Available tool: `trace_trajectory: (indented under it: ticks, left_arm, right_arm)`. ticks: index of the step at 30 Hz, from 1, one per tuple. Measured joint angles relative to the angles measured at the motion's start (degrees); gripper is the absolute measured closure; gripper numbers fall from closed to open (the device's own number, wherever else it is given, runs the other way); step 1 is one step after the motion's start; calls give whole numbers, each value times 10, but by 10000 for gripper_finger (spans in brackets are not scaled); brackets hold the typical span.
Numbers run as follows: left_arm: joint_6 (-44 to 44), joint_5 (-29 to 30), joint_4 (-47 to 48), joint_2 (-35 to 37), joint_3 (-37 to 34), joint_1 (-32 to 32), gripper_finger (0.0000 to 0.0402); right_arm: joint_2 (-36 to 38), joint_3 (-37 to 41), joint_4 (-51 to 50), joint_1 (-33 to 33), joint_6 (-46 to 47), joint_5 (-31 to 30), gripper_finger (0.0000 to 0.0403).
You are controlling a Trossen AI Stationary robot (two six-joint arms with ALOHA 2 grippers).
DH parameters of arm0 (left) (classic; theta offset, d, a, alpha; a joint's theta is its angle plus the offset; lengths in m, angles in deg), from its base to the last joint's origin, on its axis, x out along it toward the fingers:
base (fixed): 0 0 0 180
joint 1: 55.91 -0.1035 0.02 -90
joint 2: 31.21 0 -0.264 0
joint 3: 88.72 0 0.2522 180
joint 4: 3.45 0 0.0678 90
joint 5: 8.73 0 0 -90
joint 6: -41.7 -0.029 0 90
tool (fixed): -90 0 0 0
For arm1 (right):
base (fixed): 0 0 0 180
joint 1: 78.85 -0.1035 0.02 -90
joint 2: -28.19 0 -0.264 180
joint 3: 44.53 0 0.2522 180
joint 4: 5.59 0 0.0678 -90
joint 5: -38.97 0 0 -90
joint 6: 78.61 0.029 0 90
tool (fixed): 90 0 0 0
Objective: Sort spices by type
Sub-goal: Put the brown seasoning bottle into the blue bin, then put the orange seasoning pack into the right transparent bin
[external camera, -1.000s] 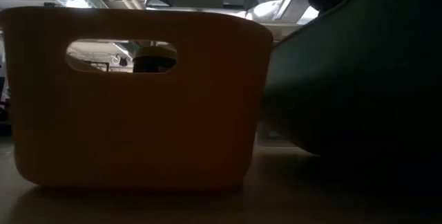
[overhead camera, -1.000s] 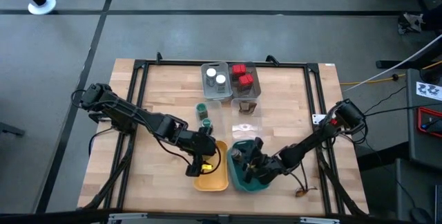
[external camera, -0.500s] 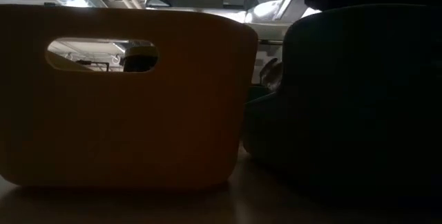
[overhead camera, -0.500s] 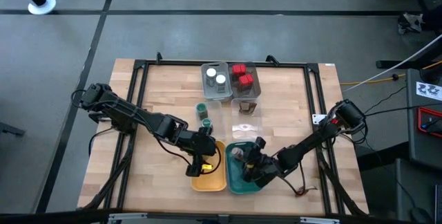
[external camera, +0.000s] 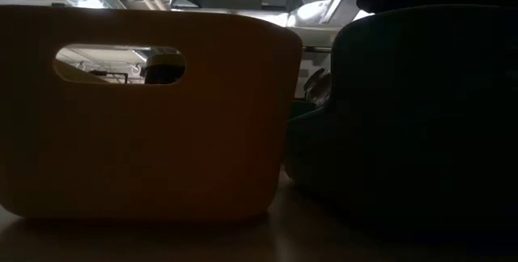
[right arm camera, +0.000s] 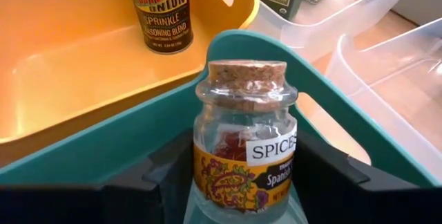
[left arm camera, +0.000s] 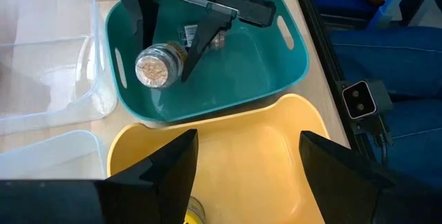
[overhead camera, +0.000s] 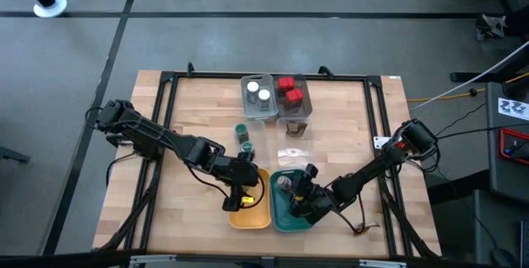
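- While the wooden tabletop [overhead camera: 190,119] carries six trays, the yellow tray [overhead camera: 254,210] and the teal tray [overhead camera: 283,216] sit side by side at its near edge, and a grey tray [overhead camera: 257,96] and a darker grey tray [overhead camera: 296,102] stand at the far side.
- White-lidded jars [overhead camera: 258,93] stand in the grey tray; red-topped containers stand in the darker one.
- Green-lidded jars [overhead camera: 243,134] stand in a clear tray between the far trays and the yellow tray.
- Right gripper [overhead camera: 302,192] reaches in low from the right, over the teal tray; its fingers [right arm camera: 148,175] are clamped on a cork-stoppered jar [right arm camera: 245,148], held upright just inside the tray's wall.
- That jar is clear glass with a round tan cork and a yellow-orange label reading "SPICES".
- Left gripper [overhead camera: 242,189] stretches from the far left down over the yellow tray, its fingers [left arm camera: 162,165] apart with nothing between them.
- A dark-labelled seasoning tin [right arm camera: 160,11] stands upright in the yellow tray.
- Both near trays are smooth plastic with rounded corners and slot handles.
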Motion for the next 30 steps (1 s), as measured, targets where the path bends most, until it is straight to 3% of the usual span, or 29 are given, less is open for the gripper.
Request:
trace_trajectory:
  ticks: [7, 19, 30]
  left_arm:
    - [0, 0, 0, 0, 0, 0, 164]
    - [0, 0, 0, 0, 0, 0, 164]
    - [-4, 0, 10, 4, 0, 1, 164]
  right_arm:
    - [0, 0, -3, 0, 0, 4, 168]
    - [1, 0, -3, 0, -4, 6, 165]
    - [114, 0, -10, -1, -61, 130, 165]
